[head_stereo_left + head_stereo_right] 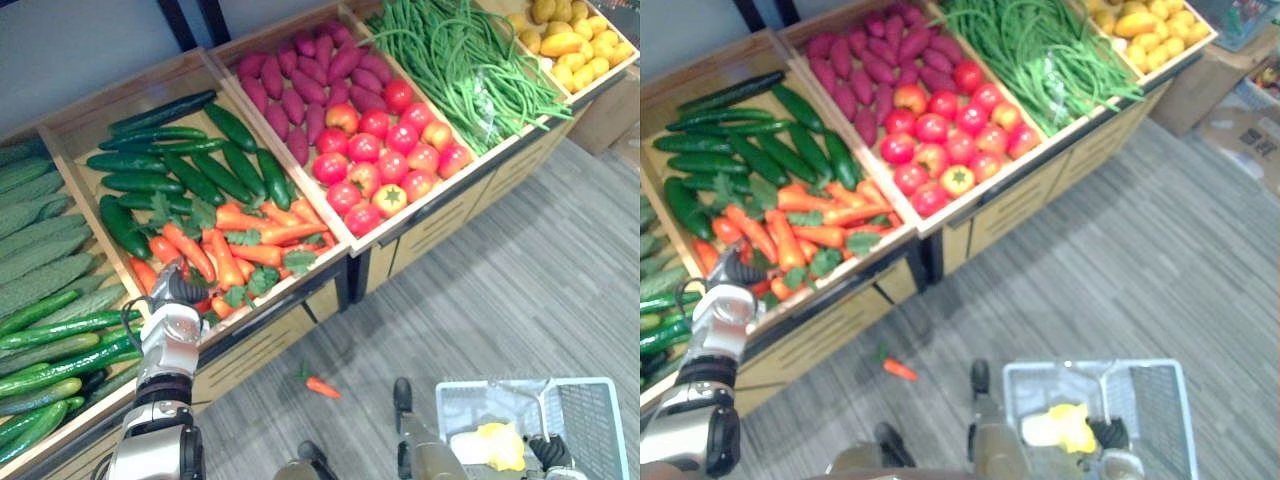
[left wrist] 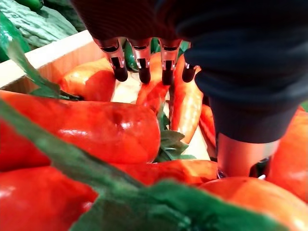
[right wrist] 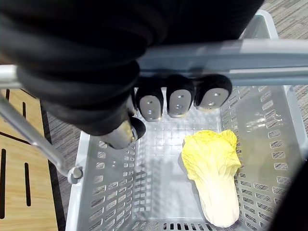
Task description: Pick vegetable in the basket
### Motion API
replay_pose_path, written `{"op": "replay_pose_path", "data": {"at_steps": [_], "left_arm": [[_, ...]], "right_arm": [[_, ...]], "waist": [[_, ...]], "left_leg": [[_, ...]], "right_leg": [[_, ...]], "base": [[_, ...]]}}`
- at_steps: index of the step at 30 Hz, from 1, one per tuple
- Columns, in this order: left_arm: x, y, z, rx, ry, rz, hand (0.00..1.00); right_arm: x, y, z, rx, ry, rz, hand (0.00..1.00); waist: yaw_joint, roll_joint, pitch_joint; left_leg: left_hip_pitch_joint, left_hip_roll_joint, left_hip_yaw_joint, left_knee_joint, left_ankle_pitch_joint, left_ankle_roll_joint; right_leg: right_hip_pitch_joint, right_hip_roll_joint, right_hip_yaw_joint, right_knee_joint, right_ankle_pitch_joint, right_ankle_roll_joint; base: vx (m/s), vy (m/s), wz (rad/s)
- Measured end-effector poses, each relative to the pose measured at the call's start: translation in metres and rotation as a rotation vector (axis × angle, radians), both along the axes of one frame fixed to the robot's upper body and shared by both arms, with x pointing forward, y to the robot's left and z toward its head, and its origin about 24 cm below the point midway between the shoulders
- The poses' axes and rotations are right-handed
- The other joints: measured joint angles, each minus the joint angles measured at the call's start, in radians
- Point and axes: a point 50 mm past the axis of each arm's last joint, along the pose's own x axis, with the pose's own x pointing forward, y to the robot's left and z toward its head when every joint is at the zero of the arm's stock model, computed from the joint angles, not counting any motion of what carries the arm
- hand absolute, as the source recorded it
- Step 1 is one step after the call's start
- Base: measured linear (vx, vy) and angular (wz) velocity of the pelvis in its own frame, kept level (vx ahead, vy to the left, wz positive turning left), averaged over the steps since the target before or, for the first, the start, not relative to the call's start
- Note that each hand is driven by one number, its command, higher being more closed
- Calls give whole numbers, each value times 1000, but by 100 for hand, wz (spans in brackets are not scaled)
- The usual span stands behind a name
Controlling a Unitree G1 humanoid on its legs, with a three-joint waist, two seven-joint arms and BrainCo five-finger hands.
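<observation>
At the near corner of the carrot bin (image 2: pixel 43 55), the left hand (image 1: pixel 172 300) hangs over the heap with its fingers (image 2: pixel 142 65) straight and the thumb (image 2: pixel 245 154) held apart, clamped on nothing. Just under the fingertips lies one carrot (image 2: pixel 155 94) pointing away from the hand, with more carrots (image 1: pixel 235 250) and their green tops (image 2: pixel 171 139) packed on both sides of it; whether the tips touch it I cannot tell. The step in hand looks like the reach before a grasp. The next move calls for pressing down between the neighbours and curling fingers and thumb round that one carrot. To the right of this hand and lower, a stray carrot (image 1: pixel 322 387) lies on the floor (image 1: pixel 520 290). Farther right, the right hand (image 3: pixel 179 98) is curled round the handle (image 3: pixel 231 50) of the basket (image 3: pixel 103 192), in which a cabbage (image 3: pixel 214 173) lies
</observation>
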Motion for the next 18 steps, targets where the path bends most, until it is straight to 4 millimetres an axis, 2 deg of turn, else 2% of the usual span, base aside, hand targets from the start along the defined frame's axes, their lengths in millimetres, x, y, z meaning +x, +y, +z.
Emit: {"op": "replay_pose_path", "data": {"at_steps": [14,16,18], "left_arm": [[-6,-1,-7,-13,-4,16,100],[-11,-4,-20,-38,37,21,100],[-14,-3,-23,-41,42,33,100]], "right_arm": [[0,2,-1,2,6,14,100],[0,2,-1,2,8,14,100],[0,2,-1,3,10,13,100]], "waist": [[2,0,0],[0,-1,0],[1,0,0]], "left_leg": [[17,-5,3,-11,1,0],[18,-7,3,-18,3,-1],[17,-7,3,-20,4,-2]], "right_leg": [[13,-1,3,-3,0,0],[12,-1,2,-7,0,0],[13,0,2,-11,0,0]], "base": [[-11,-20,0],[0,0,0],[0,0,0]]}}
